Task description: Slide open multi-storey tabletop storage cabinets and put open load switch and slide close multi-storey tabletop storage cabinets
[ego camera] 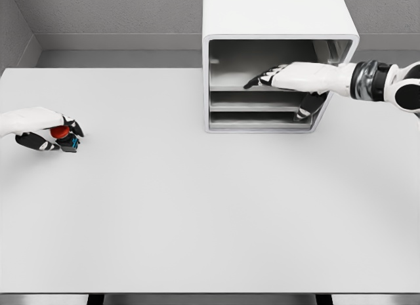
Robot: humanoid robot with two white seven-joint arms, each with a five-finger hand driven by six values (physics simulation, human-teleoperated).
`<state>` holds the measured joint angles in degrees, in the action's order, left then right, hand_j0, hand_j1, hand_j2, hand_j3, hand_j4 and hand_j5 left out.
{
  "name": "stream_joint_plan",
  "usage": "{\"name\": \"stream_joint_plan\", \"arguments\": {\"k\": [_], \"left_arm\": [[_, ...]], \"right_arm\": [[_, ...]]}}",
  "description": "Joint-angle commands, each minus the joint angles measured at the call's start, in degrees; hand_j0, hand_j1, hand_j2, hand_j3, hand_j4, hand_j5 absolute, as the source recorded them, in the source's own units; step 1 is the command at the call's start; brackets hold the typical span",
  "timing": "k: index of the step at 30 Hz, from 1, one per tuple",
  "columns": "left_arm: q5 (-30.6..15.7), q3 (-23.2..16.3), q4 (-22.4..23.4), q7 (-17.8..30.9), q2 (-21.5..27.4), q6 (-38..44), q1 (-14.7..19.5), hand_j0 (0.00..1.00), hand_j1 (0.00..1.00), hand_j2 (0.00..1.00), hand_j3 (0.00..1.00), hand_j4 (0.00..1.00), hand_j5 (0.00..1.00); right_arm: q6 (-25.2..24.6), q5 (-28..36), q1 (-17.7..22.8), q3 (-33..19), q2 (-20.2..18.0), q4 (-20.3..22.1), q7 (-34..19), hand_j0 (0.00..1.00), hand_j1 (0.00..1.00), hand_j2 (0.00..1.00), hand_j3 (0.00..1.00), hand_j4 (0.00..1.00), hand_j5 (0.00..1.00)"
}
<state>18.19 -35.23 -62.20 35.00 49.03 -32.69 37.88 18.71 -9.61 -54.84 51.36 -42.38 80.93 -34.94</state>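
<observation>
The white multi-storey cabinet (275,16) stands at the table's far edge, right of the middle, its front showing stacked grey trays. My right hand (289,88) reaches into that front from the right. Its fingers (262,77) lie stretched over the upper tray (230,88) and its thumb (307,109) hooks below, so the hand clamps the tray's front edge. Far to the left, my left hand (56,136) rests near the table's left edge, curled around the load switch (64,137), a small black and blue body with a red knob.
The white table (197,206) stretches wide between the two hands. Grey walls close the back and the left corner. The table's front edge runs along the bottom of the view.
</observation>
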Motion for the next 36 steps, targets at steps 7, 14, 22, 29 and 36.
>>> {"name": "stream_joint_plan", "arguments": {"k": [7,14,22,29,36], "left_arm": [[-3.69,-0.1,-1.26,0.0,0.36,-0.18,-0.18,0.46,0.46,0.46,0.46,0.46,0.46],[-7.46,-0.1,-8.2,0.0,1.94,0.08,-0.35,0.46,0.46,0.46,0.46,0.46,0.46],[-8.87,0.69,-20.24,0.0,4.84,0.34,-0.53,0.46,0.46,0.46,0.46,0.46,0.46],[-14.93,2.19,-27.63,0.0,7.48,0.34,-0.44,0.46,0.46,0.46,0.46,0.46,0.46],[-21.88,2.1,-30.44,0.0,8.01,-0.09,-0.7,0.46,0.46,0.46,0.46,0.46,0.46]], "right_arm": [[0.01,0.12,-0.79,0.41,-0.15,0.71,-0.06,1.0,1.0,1.0,1.0,1.0,1.0],[0.01,0.3,-0.7,1.9,-0.42,3.88,-0.06,1.0,1.0,1.0,1.0,1.0,1.0],[-0.08,0.74,-0.53,1.99,-2.97,8.54,-0.06,1.0,1.0,1.0,1.0,1.0,1.0],[0.1,0.91,0.53,2.78,-7.36,13.55,-0.06,1.0,1.0,1.0,1.0,1.0,1.0],[5.99,1.09,0.7,2.78,-8.77,14.87,-0.06,1.0,1.0,1.0,1.0,1.0,1.0]]}}
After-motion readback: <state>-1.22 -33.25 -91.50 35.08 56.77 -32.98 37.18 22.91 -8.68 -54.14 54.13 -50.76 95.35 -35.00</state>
